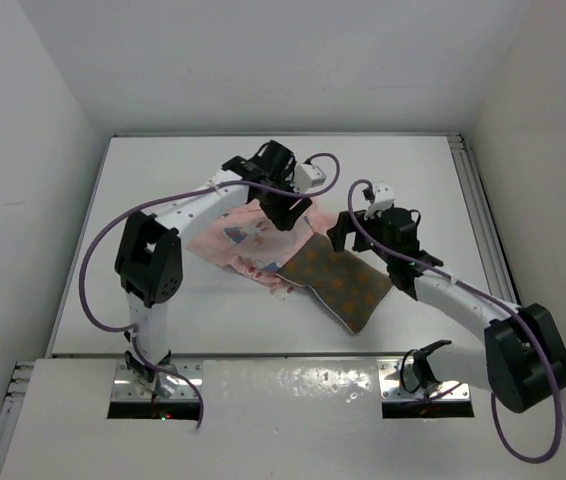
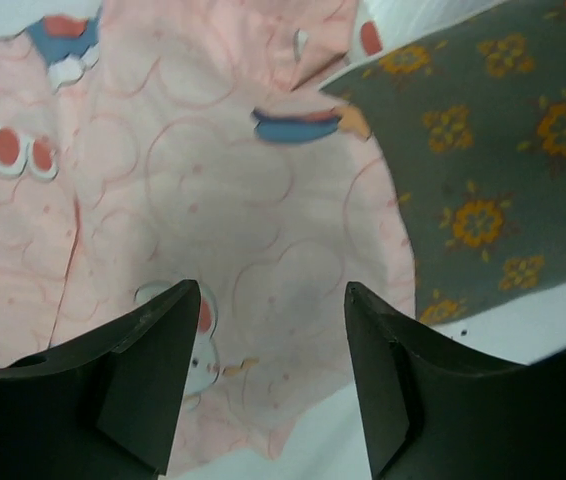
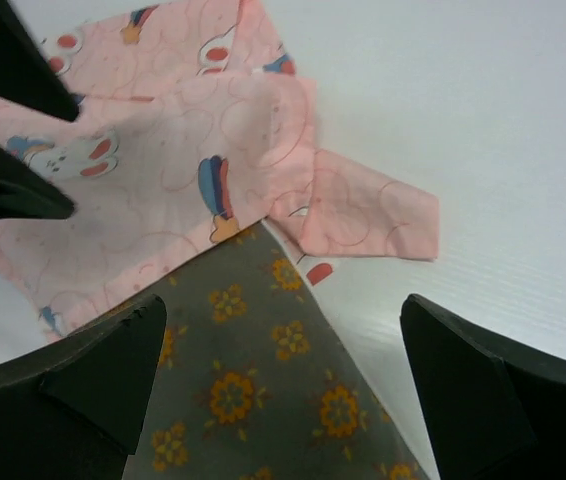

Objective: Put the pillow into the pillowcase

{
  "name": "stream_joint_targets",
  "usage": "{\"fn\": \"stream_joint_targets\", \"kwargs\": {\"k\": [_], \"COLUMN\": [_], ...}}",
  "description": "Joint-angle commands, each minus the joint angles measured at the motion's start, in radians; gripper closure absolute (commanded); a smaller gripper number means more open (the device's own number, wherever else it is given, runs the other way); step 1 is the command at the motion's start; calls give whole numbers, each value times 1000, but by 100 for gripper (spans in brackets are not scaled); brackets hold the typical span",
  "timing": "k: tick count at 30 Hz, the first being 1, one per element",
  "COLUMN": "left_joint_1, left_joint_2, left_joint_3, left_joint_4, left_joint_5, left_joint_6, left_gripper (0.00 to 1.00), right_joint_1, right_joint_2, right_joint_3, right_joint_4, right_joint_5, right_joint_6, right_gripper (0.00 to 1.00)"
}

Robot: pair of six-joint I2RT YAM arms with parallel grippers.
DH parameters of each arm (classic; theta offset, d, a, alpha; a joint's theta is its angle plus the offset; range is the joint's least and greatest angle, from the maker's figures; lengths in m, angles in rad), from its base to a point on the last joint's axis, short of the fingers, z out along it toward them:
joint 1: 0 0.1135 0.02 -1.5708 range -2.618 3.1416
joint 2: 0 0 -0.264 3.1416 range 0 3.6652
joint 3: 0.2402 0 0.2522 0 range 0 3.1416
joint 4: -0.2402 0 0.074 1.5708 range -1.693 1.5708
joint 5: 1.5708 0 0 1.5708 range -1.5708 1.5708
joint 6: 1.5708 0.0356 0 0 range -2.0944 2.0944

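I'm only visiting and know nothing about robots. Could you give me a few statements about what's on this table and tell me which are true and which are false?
1. The left gripper and the right gripper are both open and hold nothing. True.
2. The pillow is plain blue. False: it is olive-brown with orange flower-like dots.
3. The pillowcase is pale pink with white rabbits printed on it. True.
4. The pillow is tucked fully inside the pillowcase. False: most of it lies uncovered on the table, beside the pillowcase.
5. The left gripper is over the pillow and the right gripper is over the pillowcase. False: it is the other way round.
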Motion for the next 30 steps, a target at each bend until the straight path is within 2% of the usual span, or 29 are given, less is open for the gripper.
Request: {"fn": "stream_joint_targets", "kwargs": {"k": [1,5,9,12,13,16,17,19,20,21,22,23,25,30], "left_joint_1": [-60,-92,-100,-109,-112,-112,-112,-112,-112,-112,-110,-112,-112,-132], "left_joint_2": [39,59,71,92,102,128,138,149,155,166,169,171,169,155], "left_joint_3": [70,65,39,21,13,-8,-13,-12,-4,4,27,34,80,223], "left_joint_4": [41,91,136,136,145,148,145,142,139,128,119,110,78,-66], "left_joint_5": [33,51,37,79,79,42,27,21,21,27,31,36,45,66], "left_joint_6": [-24,-28,-53,-53,-53,-60,-56,-47,-45,-47,-47,-48,-53,-18], "left_gripper": [42,41,40,41,41,52,59,69,81,87,98,100,100,100], "right_joint_1": [-30,-55,-67,-67,-67,-66,-67,-67,-66,-64,-66,-64,-62,-50], "right_joint_2": [57,123,187,237,246,261,251,237,225,220,215,208,197,134], "right_joint_3": [40,9,-37,-61,-69,-89,-112,-135,-141,-146,-143,-141,-135,-125], "right_joint_4": [-79,-42,65,127,138,168,202,245,266,267,262,248,250,302], "right_joint_5": [-219,-314,-391,-415,-423,-423,-423,-428,-432,-434,-435,-437,-445,-428], "right_joint_6": [-8,-5,47,84,93,129,145,159,167,167,165,164,158,181], "right_gripper": [3,5,7,15,22,38,51,60,70,76,84,96,100,100]}}
